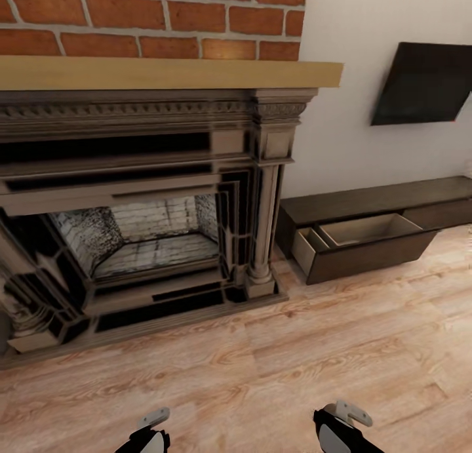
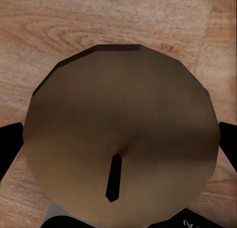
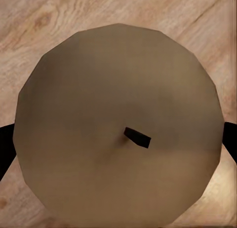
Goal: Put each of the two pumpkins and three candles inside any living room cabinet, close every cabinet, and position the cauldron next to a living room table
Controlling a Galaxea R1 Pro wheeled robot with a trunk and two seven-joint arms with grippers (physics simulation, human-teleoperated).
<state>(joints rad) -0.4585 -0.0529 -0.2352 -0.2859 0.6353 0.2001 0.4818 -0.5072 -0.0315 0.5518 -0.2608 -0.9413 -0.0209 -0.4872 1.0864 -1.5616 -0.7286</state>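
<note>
Two candles are riding in the grippers, one apiece. Taking the fireplace (image 1: 137,243) as landmark: one long cabinet (image 1: 367,207) is standing against the wall just right of it, with one drawer (image 1: 367,246) pulled out and gaping upward. The right gripper (image 1: 344,423) is lying nearer that drawer than the left gripper (image 1: 151,433). Each pincer is clamping a tan candle, left (image 2: 121,139) and right (image 3: 116,124), wick end facing the camera, fingers (image 2: 10,149) at its flanks.
</note>
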